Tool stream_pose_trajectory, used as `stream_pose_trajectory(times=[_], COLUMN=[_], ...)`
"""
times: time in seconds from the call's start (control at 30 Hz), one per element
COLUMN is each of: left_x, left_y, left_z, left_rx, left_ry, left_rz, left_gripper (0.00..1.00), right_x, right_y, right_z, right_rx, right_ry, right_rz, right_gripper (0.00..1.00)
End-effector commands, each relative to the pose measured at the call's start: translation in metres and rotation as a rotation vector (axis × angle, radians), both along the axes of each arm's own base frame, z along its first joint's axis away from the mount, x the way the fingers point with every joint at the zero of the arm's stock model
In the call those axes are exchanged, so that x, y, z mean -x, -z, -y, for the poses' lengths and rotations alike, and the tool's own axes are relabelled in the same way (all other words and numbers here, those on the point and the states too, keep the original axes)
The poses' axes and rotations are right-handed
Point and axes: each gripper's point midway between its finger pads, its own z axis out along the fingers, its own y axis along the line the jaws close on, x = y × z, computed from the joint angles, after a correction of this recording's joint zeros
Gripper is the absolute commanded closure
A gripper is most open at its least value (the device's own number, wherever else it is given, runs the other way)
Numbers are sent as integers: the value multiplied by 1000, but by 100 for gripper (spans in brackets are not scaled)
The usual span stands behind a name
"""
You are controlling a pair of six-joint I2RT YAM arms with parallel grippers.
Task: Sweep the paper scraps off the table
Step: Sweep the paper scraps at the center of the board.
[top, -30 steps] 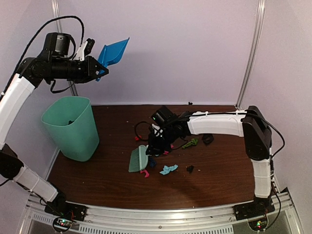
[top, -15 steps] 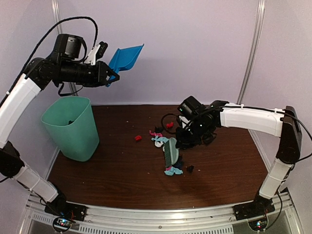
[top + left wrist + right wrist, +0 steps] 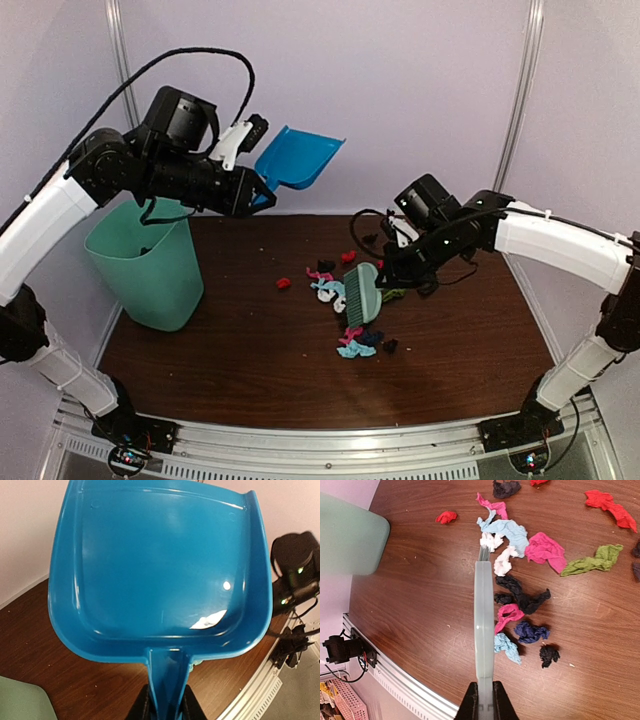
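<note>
Below and left of the left end effector (image 3: 252, 192), a mint-green bin (image 3: 145, 265) stands on the counter (image 3: 220, 350). That end effector is clamped narrowly on the handle of a blue dustpan (image 3: 300, 160), held in the air well above the wood, its scoop pointing right. Between the two end effectors, nearer the right one, the paper scraps (image 3: 340, 290) lie scattered mid-counter in red, pink, cyan, white, green and dark tones. The right end effector (image 3: 390, 265) is closed tight on the handle of a pale green brush (image 3: 362, 293); the brush head is held above the scraps, its bristles touching none of them
</note>
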Motion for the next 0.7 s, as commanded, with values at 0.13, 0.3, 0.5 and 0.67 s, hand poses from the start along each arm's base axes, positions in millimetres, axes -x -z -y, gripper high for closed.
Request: stream_pose_trajectory(times=[0.13, 0.3, 0.5, 0.67], left_x=[32, 56, 93, 108], left_y=[76, 139, 202, 233], left_z=[7, 0, -3, 2], left_rx=[-190, -368, -521, -518], left_ry=[75, 134, 235, 281], left_rz=[-93, -219, -330, -414], left_gripper=[100, 100, 100, 100], right_x=[3, 8, 10, 10], right_y=[-8, -4, 4, 14], right_z=[80, 105, 119, 125], right_rx=[97, 158, 217, 253], right_ry=[101, 114, 129, 127], right_rz=[96, 132, 150, 163], right_gripper=[100, 100, 100, 100])
